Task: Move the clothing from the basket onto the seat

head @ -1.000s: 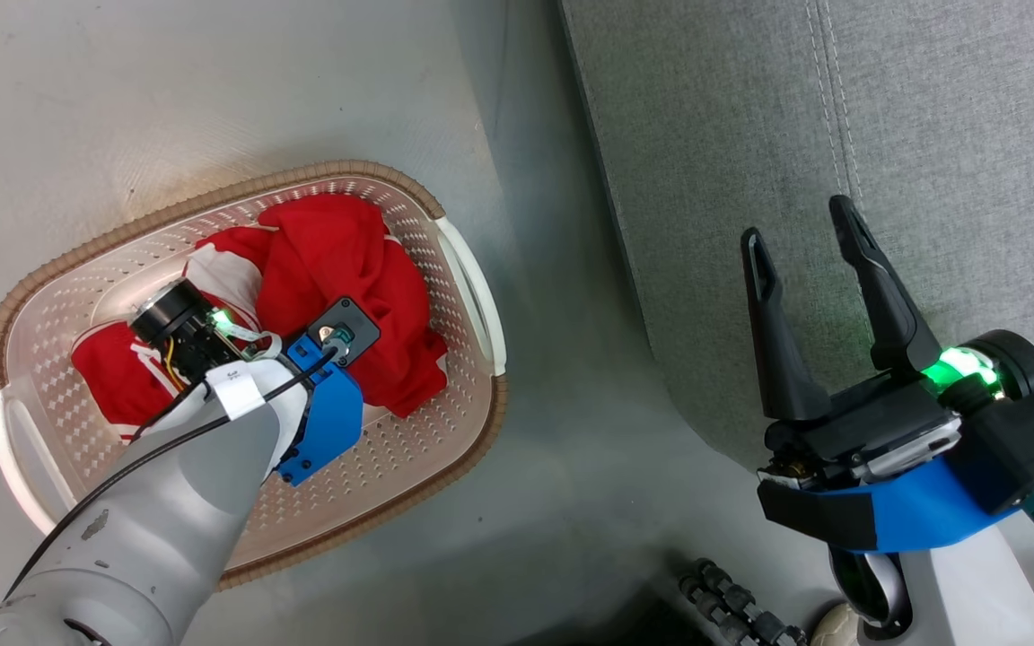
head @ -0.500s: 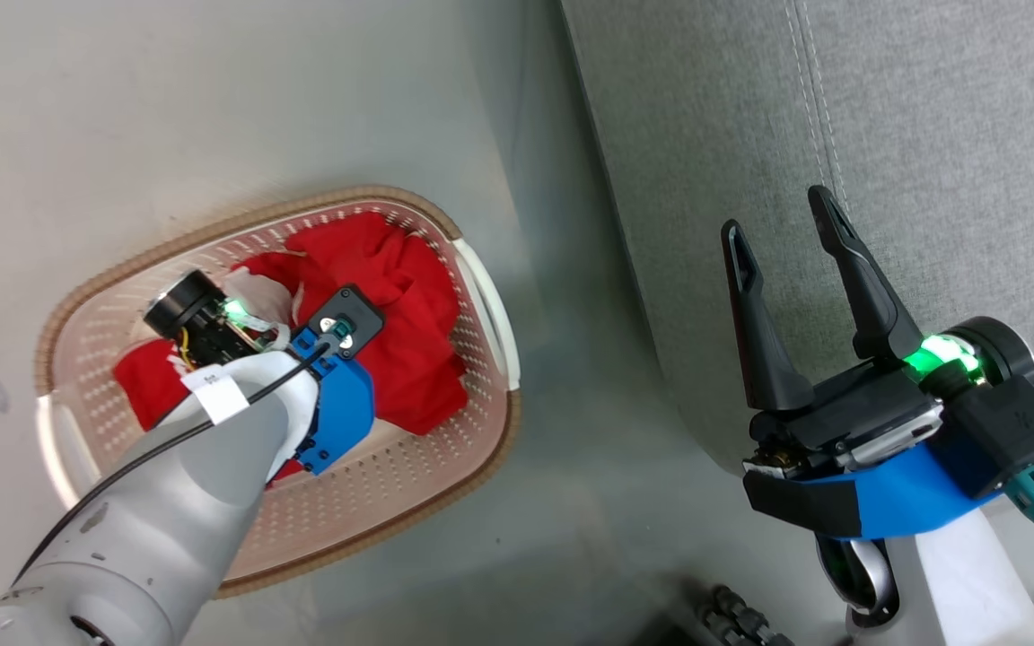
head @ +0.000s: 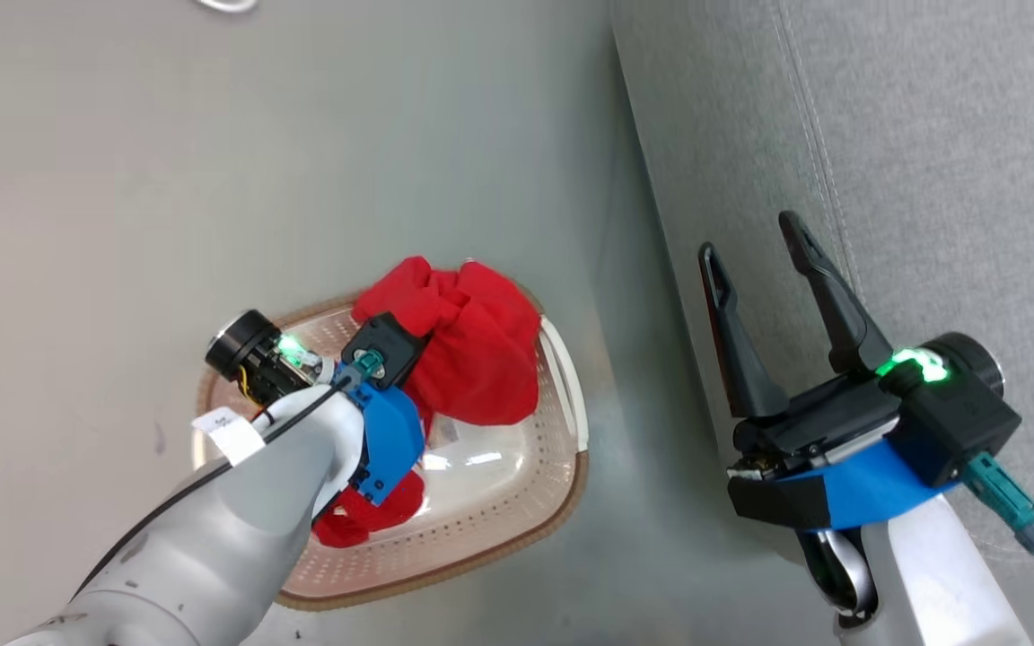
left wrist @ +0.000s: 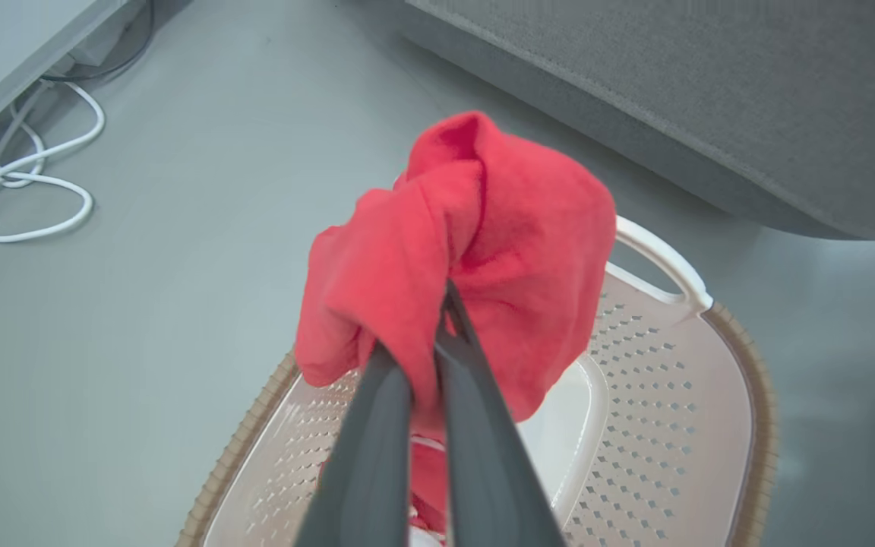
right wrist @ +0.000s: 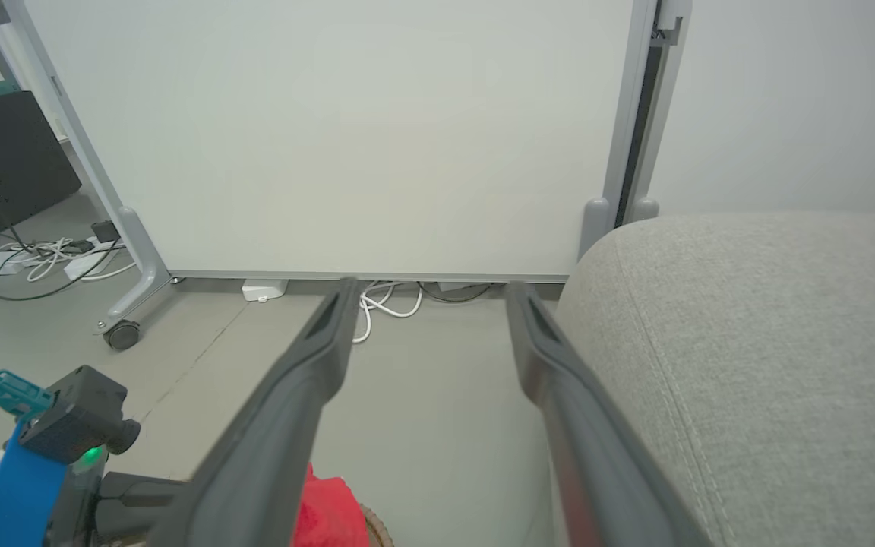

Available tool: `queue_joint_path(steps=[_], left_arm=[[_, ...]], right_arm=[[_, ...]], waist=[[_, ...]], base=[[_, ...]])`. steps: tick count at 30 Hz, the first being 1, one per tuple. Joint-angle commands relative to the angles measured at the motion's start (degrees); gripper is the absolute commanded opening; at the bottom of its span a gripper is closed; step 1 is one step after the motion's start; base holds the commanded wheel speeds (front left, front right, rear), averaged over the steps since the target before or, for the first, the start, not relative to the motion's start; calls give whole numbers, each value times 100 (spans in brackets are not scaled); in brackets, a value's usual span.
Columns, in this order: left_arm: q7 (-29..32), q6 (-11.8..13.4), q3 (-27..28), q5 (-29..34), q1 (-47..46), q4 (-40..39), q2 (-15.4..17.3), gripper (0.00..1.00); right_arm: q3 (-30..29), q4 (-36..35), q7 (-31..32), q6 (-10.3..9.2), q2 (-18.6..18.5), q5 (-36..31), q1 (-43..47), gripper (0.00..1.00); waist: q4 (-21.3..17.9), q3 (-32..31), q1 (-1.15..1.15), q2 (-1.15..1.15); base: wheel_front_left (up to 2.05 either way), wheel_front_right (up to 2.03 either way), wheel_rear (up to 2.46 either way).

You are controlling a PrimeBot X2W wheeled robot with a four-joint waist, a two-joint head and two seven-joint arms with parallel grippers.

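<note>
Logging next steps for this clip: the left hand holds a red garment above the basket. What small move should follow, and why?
Probably carry the left hand rightward toward the seat, kept shut. It grips the red garment, bunched above the basket, and the seat lies to the robot's right across a strip of floor. Another red piece lies in the basket.

Robot's left arm (head: 239,502) is reaching over the basket (head: 571,484), a red garment (head: 472,350) bunching at its tip and overlapping the basket's far rim. Another red piece (head: 364,520) is lying in the basket, partly under the arm. Basket is sitting on grey floor (head: 302,161) beside the seat (head: 930,135). Robot's right gripper (head: 746,233) is hovering over the seat edge, fingers spread apart.
</note>
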Motion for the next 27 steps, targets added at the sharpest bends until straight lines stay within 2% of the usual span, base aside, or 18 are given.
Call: queue_joint_path(steps=[1, 7, 19, 27], left_arm=[[-45, 0, 99, -58, 39, -102, 47, 0], [-42, 117, 748, 102, 258, -924, 256, 0], [-45, 299, 2217, 842, 1069, -2707, 571, 0], [-45, 358, 3105, 1271, 1577, -3837, 606, 0]], right_arm=[[3, 43, -18, 1, -19, -25, 15, 100], [-34, 234, -18, 1, -18, -65, 153, 100], [97, 466, -18, 1, -19, -22, 456, 100], [75, 545, -17, 1, -19, 8, 719, 100]], waist=[[25, -146, 1, 0], [313, -720, 1, 0], [705, -1698, 1, 0], [841, -2175, 1, 0]], base=[[0, 0, 0], [0, 0, 0], [0, 0, 0], [0, 0, 0]])
